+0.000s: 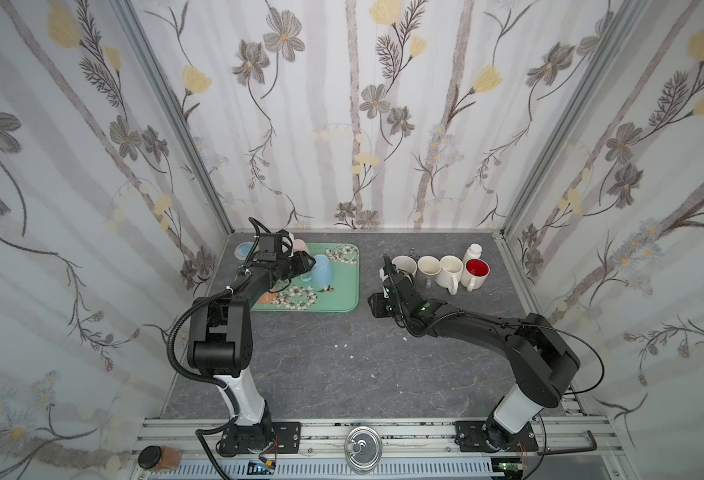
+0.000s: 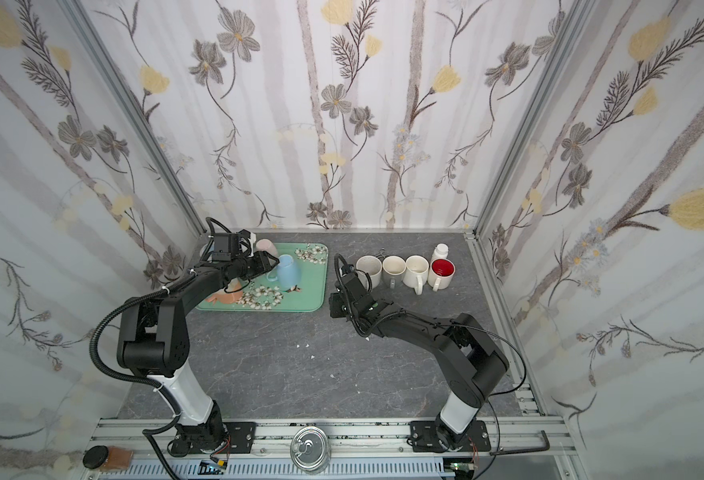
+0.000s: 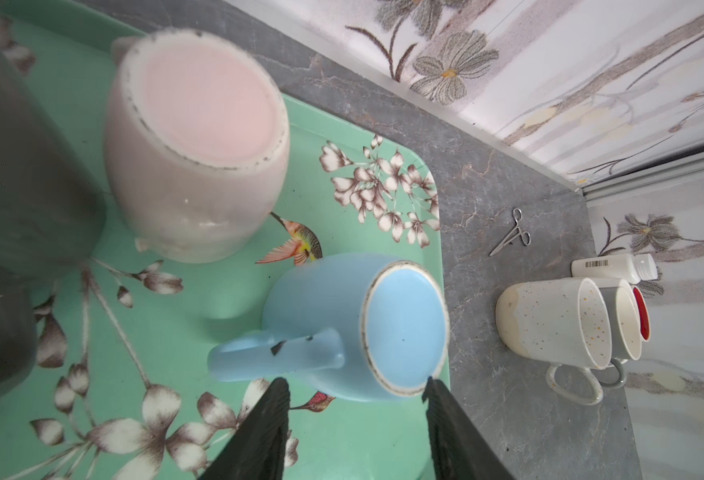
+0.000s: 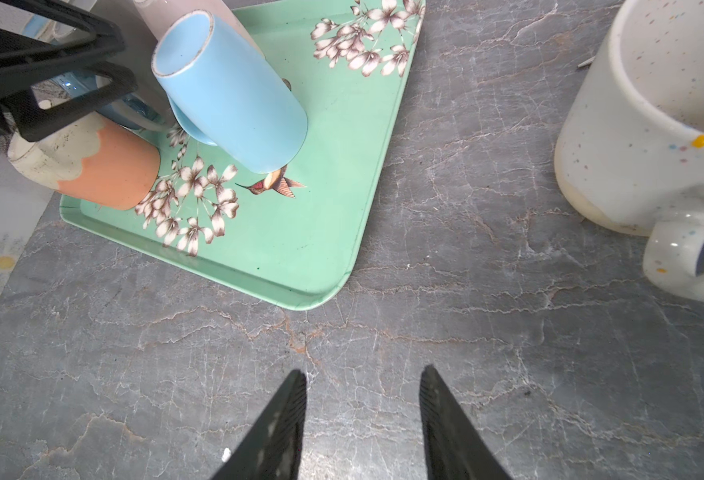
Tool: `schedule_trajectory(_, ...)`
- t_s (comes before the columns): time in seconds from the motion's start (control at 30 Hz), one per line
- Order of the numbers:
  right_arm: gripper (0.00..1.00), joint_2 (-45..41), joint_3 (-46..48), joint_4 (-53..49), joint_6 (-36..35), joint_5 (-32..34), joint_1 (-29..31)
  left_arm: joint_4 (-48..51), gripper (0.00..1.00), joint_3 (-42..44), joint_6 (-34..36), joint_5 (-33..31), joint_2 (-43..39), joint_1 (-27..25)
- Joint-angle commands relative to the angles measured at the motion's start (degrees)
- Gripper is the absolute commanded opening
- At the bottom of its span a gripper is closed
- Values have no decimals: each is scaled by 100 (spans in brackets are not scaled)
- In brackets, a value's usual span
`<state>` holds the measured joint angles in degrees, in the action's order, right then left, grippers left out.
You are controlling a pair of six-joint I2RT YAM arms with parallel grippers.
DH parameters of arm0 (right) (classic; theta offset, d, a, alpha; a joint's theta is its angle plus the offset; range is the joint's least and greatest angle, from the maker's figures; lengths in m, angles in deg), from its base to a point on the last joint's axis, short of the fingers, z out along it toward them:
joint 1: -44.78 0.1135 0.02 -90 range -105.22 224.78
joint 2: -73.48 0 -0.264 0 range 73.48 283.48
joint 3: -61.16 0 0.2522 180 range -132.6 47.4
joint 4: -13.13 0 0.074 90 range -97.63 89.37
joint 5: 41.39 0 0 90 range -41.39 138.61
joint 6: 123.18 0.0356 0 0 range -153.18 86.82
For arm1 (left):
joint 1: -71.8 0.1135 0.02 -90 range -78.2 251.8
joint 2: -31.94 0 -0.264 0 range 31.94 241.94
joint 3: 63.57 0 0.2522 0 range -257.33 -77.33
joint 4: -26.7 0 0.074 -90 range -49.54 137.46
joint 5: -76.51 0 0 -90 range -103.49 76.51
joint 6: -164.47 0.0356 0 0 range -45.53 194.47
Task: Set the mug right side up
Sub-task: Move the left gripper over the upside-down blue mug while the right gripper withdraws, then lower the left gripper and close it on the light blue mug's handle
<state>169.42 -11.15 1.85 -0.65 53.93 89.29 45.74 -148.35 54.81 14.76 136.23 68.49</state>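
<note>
The blue mug (image 1: 323, 272) stands mouth-down on the green tray (image 1: 344, 286), in its right half. Its handle points at the left gripper (image 3: 354, 384), whose fingers are spread just to the left of the upturned base (contact unclear). The tray also holds a pink mug (image 3: 200, 141), likewise inverted, and an orange mug (image 4: 105, 170). Right of the tray, four upright mugs (image 1: 450, 268) stand empty. The right gripper (image 4: 362, 374), spread, holds nothing.

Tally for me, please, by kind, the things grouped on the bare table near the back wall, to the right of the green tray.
Mugs: 4
Bottle: 1
Forceps: 1
Total: 6
</note>
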Motion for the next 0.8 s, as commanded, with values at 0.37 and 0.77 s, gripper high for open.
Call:
schedule_trajectory(0.37, 46, -43, 1, 183, 66, 59, 5, -796, 47, 634, -386, 719, 112, -228)
schedule_trajectory(0.77, 46, 3, -24, 231, 118, -34, 5, -569, 48, 776, -49, 690, -382, -399)
